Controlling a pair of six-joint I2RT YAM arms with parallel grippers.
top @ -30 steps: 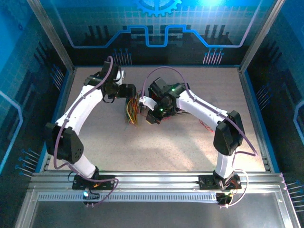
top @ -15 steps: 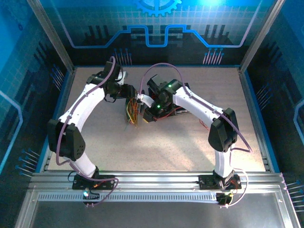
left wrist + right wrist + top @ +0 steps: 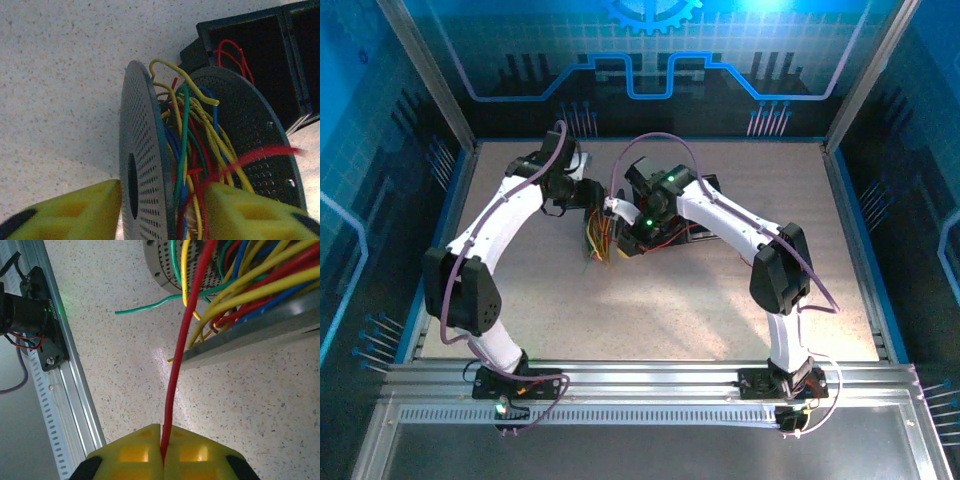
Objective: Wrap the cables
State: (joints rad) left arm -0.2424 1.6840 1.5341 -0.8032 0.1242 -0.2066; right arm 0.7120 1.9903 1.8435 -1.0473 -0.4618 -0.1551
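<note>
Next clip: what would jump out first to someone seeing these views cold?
A black perforated spool stuffed with a tangle of red, yellow, green and blue cables, mid-table toward the far side, with the left claw straddling one flange. Beside it, the right claw is shut on a single red cable running up into the spool.

Blue glow tints the walls point(image 3: 360, 200); glare streaks the tabletop point(image 3: 157, 352); a red cable point(image 3: 260, 154) smears with motion blur.

free: near tabletop point(image 3: 650, 300) | blocked: mid-table by spool point(image 3: 142, 150) with cables point(image 3: 186, 130), black box point(image 3: 240, 20) just to the right
</note>
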